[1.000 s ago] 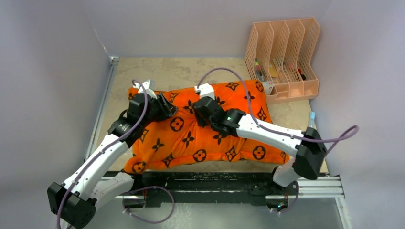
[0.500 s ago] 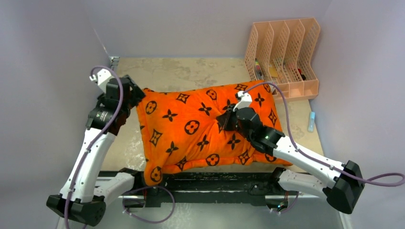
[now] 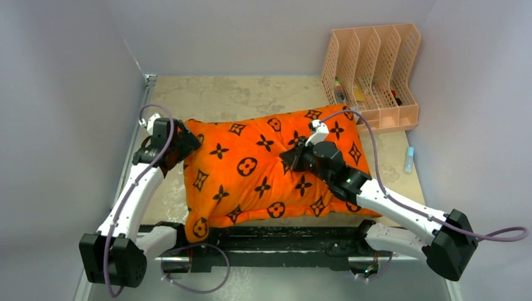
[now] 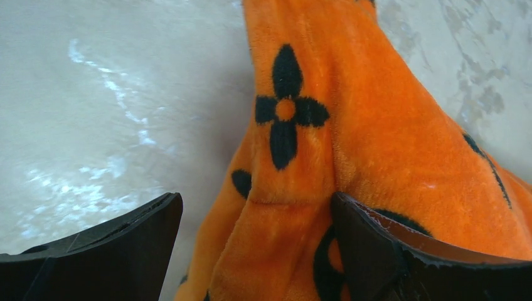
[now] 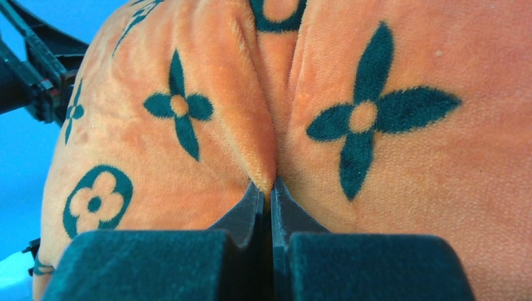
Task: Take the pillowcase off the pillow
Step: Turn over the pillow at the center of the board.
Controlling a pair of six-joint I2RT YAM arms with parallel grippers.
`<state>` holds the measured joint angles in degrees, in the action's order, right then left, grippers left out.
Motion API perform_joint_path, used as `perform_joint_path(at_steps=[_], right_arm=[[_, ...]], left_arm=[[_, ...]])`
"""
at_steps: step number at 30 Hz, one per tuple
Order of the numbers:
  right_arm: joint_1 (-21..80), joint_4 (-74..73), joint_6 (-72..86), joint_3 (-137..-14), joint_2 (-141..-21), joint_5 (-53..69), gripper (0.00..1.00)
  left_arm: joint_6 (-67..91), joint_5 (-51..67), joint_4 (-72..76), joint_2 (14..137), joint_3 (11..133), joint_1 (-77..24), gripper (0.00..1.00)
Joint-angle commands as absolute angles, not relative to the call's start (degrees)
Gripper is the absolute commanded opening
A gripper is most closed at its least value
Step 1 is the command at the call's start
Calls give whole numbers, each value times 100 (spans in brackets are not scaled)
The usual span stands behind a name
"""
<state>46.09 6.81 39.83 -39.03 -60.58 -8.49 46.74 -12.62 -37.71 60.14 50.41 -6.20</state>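
Orange pillowcase (image 3: 251, 169) is pinched mid-frame by the closed right gripper (image 5: 271, 188); its left corner is straddled by the wide-apart left gripper (image 4: 256, 210).

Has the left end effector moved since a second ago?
Yes. The left end effector moved left, away from the file rack, and now sits at the left edge of the pillowcase.

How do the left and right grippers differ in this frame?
The left gripper stands open, jaws straddling the left corner of the pillowcase; the right gripper is shut, pinching a fold of it. The left sits at its edge; the right is on top, near its middle. Both work on the same orange fabric.
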Motion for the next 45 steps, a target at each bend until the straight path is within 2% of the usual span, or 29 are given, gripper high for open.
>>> perform_joint_path(at_steps=[1, 4, 8, 11, 16, 20, 24, 32, 35, 36, 38, 39, 42, 45], right_arm=[[4632, -739, 3768, -3527, -6155, -367, 0], [4631, -837, 3744, -3567, -6034, -277, 0], [4632, -870, 3678, -3641, -5955, -101, 0], [4631, -920, 3621, -3707, -5966, -79, 0], [4632, -737, 3636, -3592, -5930, -9, 0], [4632, -559, 3713, -3561, -5885, 171, 0], [4632, -569, 3721, -3612, -5943, 150, 0], [4630, -532, 3690, -3864, -6157, 523, 2], [4631, -758, 3461, -4285, -6211, 460, 7], [4632, -802, 3375, -4471, -6253, 446, 9], [4632, -874, 3165, -4863, -6398, 602, 16], [4643, -973, 3088, -5089, -6502, 709, 21], [4833, -1531, 2861, -5728, -6639, 653, 40], [5363, -2061, 2670, -6118, -6323, 295, 53]], left_arm=[[4700, 343, -2525, 6222, 4839, -559, 90], [5176, 1182, -1243, 5855, 4199, -376, 99], [5789, 1827, -262, 5789, 3827, 190, 99], [5618, 2153, -405, 5921, 4000, 645, 99], [5184, 1731, -664, 5086, 4224, 1150, 99], [4928, 2189, -1593, 5897, 4597, 1151, 98], [4779, 2274, -1587, 6034, 4096, 1151, 99], [5404, 2864, -415, 6155, 3210, 1038, 99], [6132, 3355, 678, 5768, 3135, 728, 81], [6283, 3519, 961, 5721, 3160, 637, 70], [6376, 3808, 1309, 5771, 3276, 485, 28], [6241, 3862, 1194, 5830, 3407, 460, 1], [5359, 3496, 117, 5813, 4026, 457, 0], [4665, 3388, -811, 5873, 4751, 457, 0]])
